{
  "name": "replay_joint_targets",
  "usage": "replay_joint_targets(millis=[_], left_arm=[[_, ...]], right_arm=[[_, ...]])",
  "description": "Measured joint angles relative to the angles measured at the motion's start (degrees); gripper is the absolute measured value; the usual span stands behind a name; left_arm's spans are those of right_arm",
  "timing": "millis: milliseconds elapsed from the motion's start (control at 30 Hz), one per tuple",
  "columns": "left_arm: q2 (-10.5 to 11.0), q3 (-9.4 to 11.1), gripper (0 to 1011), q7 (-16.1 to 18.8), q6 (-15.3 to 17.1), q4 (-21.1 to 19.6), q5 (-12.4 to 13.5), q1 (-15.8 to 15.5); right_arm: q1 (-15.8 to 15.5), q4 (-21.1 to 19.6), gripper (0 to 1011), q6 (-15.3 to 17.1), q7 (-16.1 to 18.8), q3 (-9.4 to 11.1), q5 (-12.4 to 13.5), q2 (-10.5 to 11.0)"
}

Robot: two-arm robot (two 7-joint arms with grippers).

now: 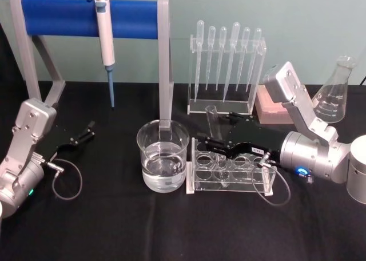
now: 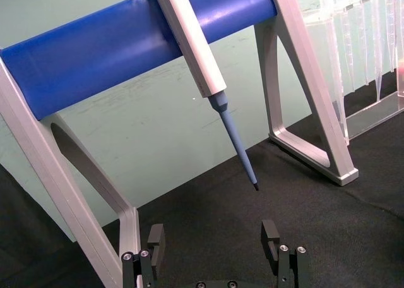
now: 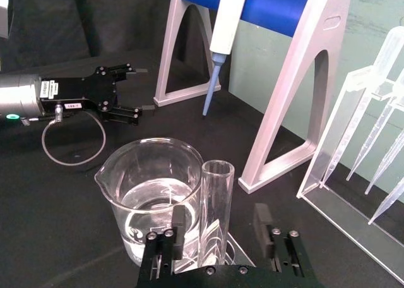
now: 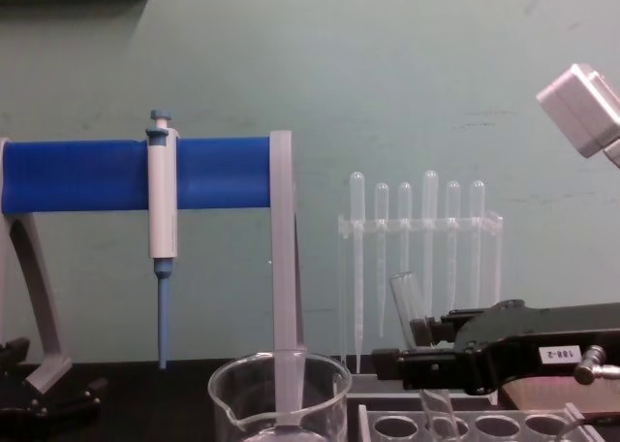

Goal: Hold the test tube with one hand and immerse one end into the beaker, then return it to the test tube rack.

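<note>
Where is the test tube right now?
In the head view, the test tube stands tilted in the rack, right of the beaker, inside the open right end effector.

beaker [image 4: 279, 389] base cropped, test tube [image 4: 405, 301] (midsection) hidden

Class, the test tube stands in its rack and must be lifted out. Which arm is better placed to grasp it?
Right. The right gripper straddles the test tube in the rack, jaws open, beside the beaker. The left gripper sits far off by the blue stand.
</note>
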Motion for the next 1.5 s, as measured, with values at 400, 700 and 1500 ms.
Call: replay_joint_targets(millis=[400, 700, 1500], left_arm=[[0.0, 0.0, 1000, 0.0, 0.0, 0.0, 0.0, 0.0], [0.0, 0.0, 1000, 0.0, 0.0, 0.0, 0.0, 0.0], [0.0, 0.0, 1000, 0.0, 0.0, 0.0, 0.0, 0.0]], right_arm=[[-0.4, -0.5, 332, 0.2, -0.7, 1.0, 0.9, -0.4], [-3.4, -3.6, 226, -1.7, -2.1, 4.0, 4.0, 0.2], [-7.5, -12.4, 226, -4.2, -5.9, 8.8, 7.6, 2.1]])
